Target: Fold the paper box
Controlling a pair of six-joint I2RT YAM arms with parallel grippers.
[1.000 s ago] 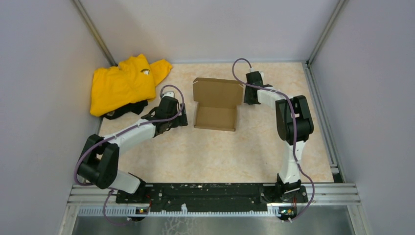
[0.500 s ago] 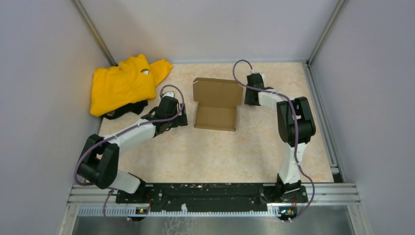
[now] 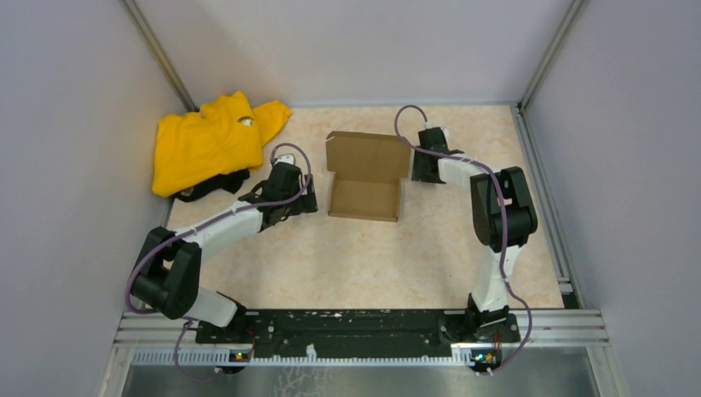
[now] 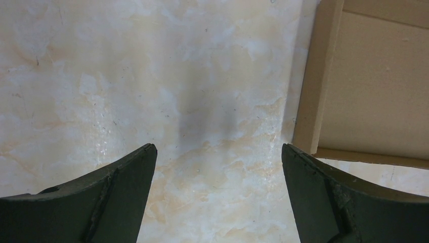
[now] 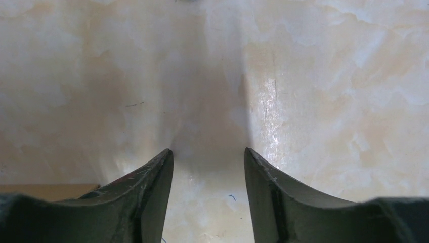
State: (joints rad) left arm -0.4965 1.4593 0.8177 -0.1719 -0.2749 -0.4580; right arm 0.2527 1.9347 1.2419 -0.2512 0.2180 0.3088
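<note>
Left pincer (image 4: pixel 218 148) gapes wide beside the paper box (image 4: pixel 374 86), seen whole only from above; right pincer (image 5: pixel 208 151), narrower, holds nothing.

— Where is the paper box (image 3: pixel 364 197) placed?
— It is set on the table (image 3: pixel 372 256), near the middle and toward the far half, with its lid flap at the far side.
— What is found at its sides?
— The left gripper (image 3: pixel 311 198) is held just beside its left wall. The right gripper (image 3: pixel 422 171) is held just beside its far right corner. Neither is seen touching it.
— And the garment (image 3: pixel 207 145)?
— It is heaped in the far left corner, behind the left gripper and well apart from the box.
</note>
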